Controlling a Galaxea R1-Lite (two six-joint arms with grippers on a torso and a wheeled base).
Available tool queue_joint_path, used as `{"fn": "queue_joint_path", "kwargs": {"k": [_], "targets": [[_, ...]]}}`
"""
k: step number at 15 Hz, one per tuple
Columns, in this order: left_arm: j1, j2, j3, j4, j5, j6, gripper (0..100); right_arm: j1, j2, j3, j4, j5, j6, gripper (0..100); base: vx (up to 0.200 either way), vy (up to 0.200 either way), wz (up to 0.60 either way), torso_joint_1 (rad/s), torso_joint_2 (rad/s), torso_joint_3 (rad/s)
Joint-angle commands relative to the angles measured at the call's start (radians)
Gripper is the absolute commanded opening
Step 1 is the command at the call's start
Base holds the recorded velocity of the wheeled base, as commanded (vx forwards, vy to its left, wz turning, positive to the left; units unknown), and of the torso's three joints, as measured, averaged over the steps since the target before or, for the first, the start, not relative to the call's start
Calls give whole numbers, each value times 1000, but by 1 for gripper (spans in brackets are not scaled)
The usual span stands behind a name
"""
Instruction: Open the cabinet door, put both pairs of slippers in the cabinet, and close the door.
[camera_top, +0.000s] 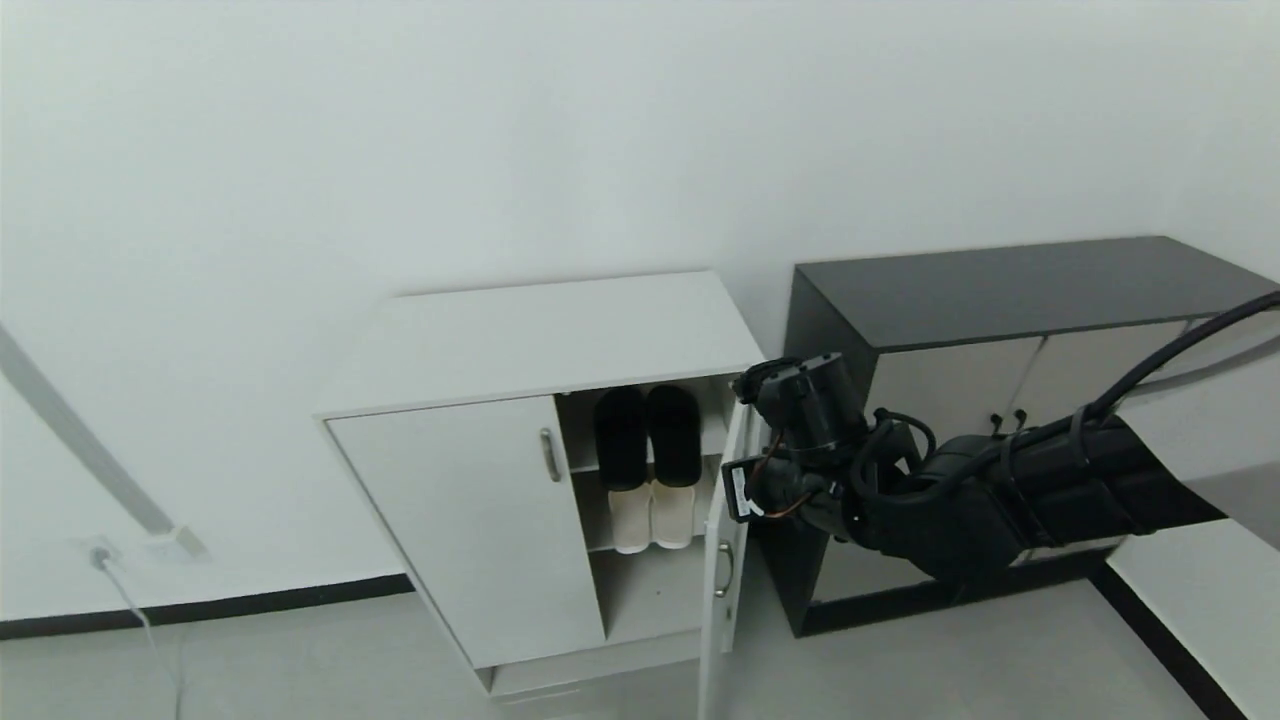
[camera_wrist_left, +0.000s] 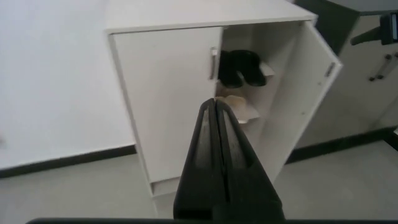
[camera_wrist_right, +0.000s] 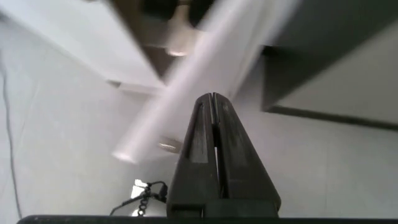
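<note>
The black slippers (camera_top: 648, 435) lie on the cabinet's (camera_top: 560, 335) top shelf and the pale slippers (camera_top: 651, 515) on the shelf below. The right door (camera_top: 722, 560) stands open. The right gripper (camera_wrist_right: 213, 102), fingers pressed together, is beside the door's upper edge. The left gripper (camera_wrist_left: 214, 107), likewise closed, faces the cabinet's front.

The grey floor (camera_top: 300, 660) carries the white cabinet (camera_top: 550, 335), which stands against the wall, with a dark cabinet (camera_top: 1000, 285) just beside it at 3 o'clock. Inside the white cabinet, the upper shelf (camera_top: 583, 467) holds a pair of black slippers (camera_top: 648, 435) side by side. At 6 o'clock from them, the middle shelf (camera_top: 598, 548) holds a pair of cream slippers (camera_top: 650, 515), also side by side.
</note>
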Motion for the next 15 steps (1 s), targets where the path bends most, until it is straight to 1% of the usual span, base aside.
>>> {"fn": "queue_joint_path", "kwargs": {"k": [1, 4, 6, 9, 11, 12, 15], "targets": [[2, 0, 0, -1, 0, 0, 0, -2, -4, 11, -3, -2, -8, 0, 0, 0, 0, 0, 0, 0], [2, 0, 0, -1, 0, 0, 0, -2, -28, 22, -4, 21, -11, 0, 0, 0, 0, 0, 0, 0], [2, 0, 0, -1, 0, 0, 0, -7, -53, 36, -6, 17, -13, 0, 0, 0, 0, 0, 0, 0], [2, 0, 0, -1, 0, 0, 0, -19, -123, 103, -4, 17, -14, 0, 0, 0, 0, 0, 0, 0], [2, 2, 0, -1, 0, 0, 0, -27, -205, 217, -6, 17, -14, 0, 0, 0, 0, 0, 0, 0], [2, 0, 0, -1, 0, 0, 0, -32, -243, 270, -8, 15, -13, 0, 200, 0, 0, 2, -2, 2], [2, 0, 0, -1, 0, 0, 0, -50, -317, 396, -15, 18, -13, 0, 0, 0, 0, 0, 0, 0]]}}
